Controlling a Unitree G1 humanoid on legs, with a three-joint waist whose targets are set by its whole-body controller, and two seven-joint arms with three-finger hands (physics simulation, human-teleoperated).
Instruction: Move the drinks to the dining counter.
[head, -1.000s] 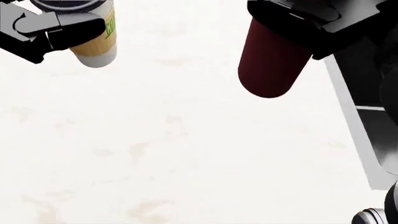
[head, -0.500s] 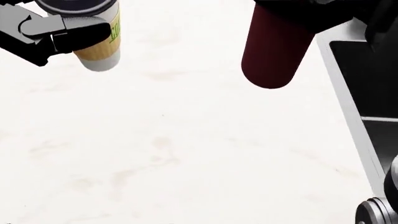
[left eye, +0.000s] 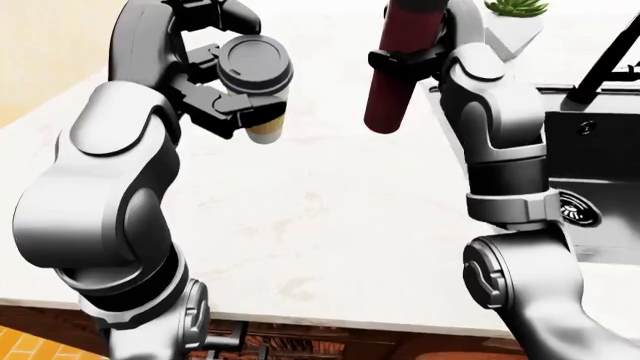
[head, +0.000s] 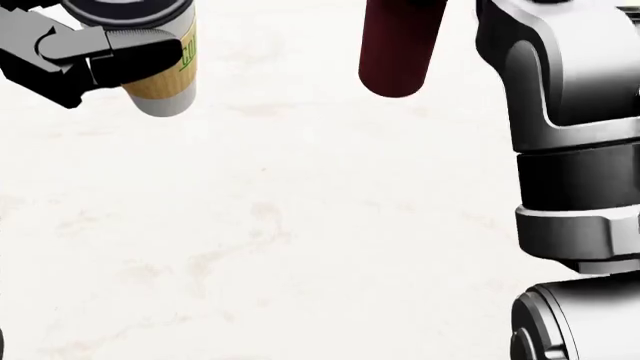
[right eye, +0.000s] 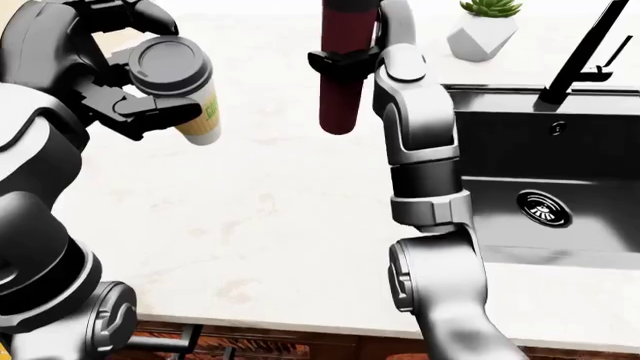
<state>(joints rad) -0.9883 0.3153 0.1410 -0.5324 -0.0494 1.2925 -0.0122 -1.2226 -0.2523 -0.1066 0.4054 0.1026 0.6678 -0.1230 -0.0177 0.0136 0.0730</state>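
Observation:
My left hand (left eye: 225, 101) is shut on a paper coffee cup (right eye: 190, 94) with a dark lid and a green logo, held above the white counter (left eye: 320, 225) at the upper left of the views. My right hand (left eye: 405, 56) is shut on a tall dark red tumbler (left eye: 395, 79), held upright above the counter at the top centre. The cup also shows in the head view (head: 160, 71), with the tumbler (head: 395, 52) to its right. Both drinks hang clear of the counter surface.
A black sink (right eye: 540, 180) with a drain and a dark faucet (right eye: 585, 52) lies at the right. A white faceted planter with a green succulent (right eye: 485, 26) stands at the top right. The counter's near edge runs along the bottom over brown cabinets.
The right arm has moved the red tumbler up and to the left, and the forearm now fills the head view's right side, hiding the sink. The coffee cup has stayed almost in place.

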